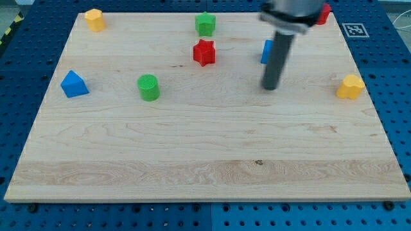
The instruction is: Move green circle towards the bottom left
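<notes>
No brand or readable writing shows; the only marking is a black-and-white square tag (355, 29) on the blue pegboard (19, 70) just off the desk's (205, 173) top right corner.

The green circle (148, 87) stands upright in the left half of the desk, its round ribbed face up, so it has no clear long axis or heading. The blue triangle block (74, 84) sits near it, toward the left edge.

My tip (270, 88) rests right of centre, well apart from the green circle; the arm carries no hand, only the rod. Another blue block (265, 52) is partly hidden behind the rod. The red star (204, 52) and green star (205, 24) sit toward the top edge, a yellow block (94, 20) at the top left corner, another yellow block (350, 86) near the right edge, and a red block (323, 14) near the top right corner.
</notes>
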Controlling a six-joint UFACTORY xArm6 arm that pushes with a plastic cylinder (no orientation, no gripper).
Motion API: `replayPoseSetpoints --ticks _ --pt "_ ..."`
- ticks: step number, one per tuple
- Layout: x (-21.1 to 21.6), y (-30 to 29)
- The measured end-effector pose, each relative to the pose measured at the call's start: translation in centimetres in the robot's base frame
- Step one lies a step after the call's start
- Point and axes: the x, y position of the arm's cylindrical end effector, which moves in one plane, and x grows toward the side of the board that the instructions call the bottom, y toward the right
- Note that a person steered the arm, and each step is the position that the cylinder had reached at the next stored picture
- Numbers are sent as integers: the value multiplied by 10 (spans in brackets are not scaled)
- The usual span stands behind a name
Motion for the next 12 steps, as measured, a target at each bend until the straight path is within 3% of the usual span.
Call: replayPoseSetpoints --ticks 2,3,4,6,8,9,10,12 --pt "-70 -102" --pt "-58 -156" --pt "-17 -165" --pt "21 -169" --pt "-13 -232" --pt "12 -243" --pt "34 -234" --pt "7 -215"
